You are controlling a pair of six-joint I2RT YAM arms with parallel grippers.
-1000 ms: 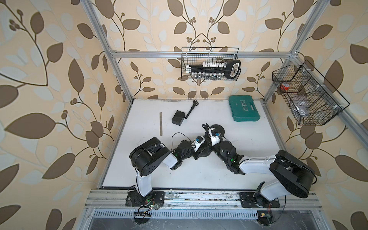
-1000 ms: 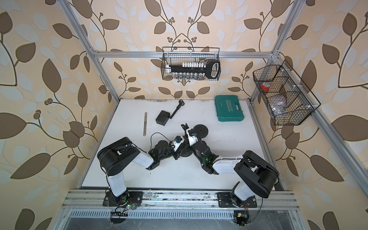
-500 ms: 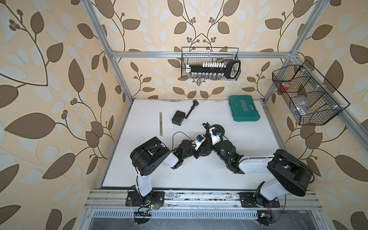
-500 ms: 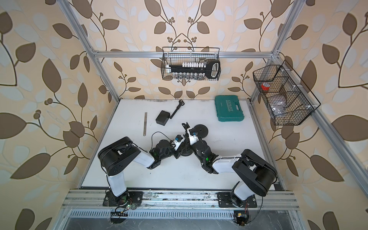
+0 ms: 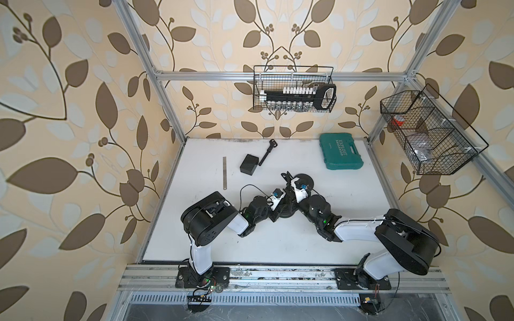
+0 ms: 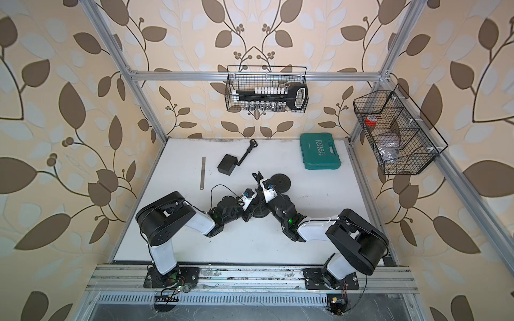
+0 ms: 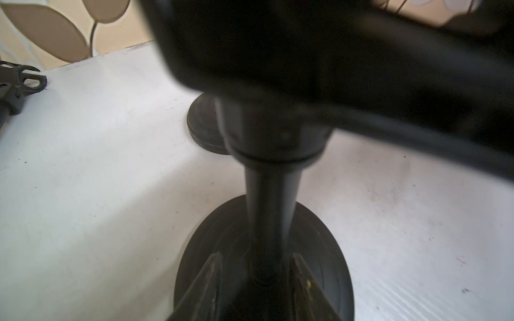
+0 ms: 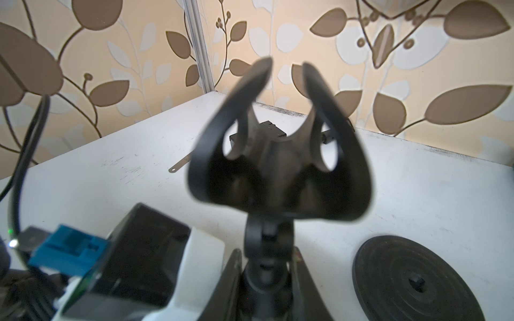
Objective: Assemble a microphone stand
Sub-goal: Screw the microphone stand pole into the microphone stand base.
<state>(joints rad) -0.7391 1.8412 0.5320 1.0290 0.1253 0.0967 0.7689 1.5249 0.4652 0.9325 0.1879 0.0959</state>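
The right claw [image 8: 267, 253] is closed on the short stem of one black two-pronged plastic microphone clip [image 8: 278, 166], holding it upright with its prongs up, over the middle of the table. Below it, the left claw [image 7: 256, 255] has its two fingers [image 7: 205, 280] on either side of one slim black upright pole [image 7: 271, 200], low down by its foot. The view is too blurred to tell whether they pinch the pole or stand just off it. The pole rises from one round black ribbed base disc [image 7: 319, 236] lying flat on the white table [image 5: 278, 244], about midway between its left and right edges. A second round black ribbed disc [image 8: 411, 280] lies loose just beside it, toward the far edge. Farther out toward the far edge sit one small black box [image 5: 249, 164] and, just beside it, one black rod with a forked end [image 5: 267, 152]. One flat steel ruler [image 5: 224, 173] lies toward the left edge, and one green plastic case [image 5: 341, 154] sits near the far right corner. Two black wire baskets hang on the frame, one over the far edge [image 5: 292, 66] and one over the right edge [image 5: 445, 164]
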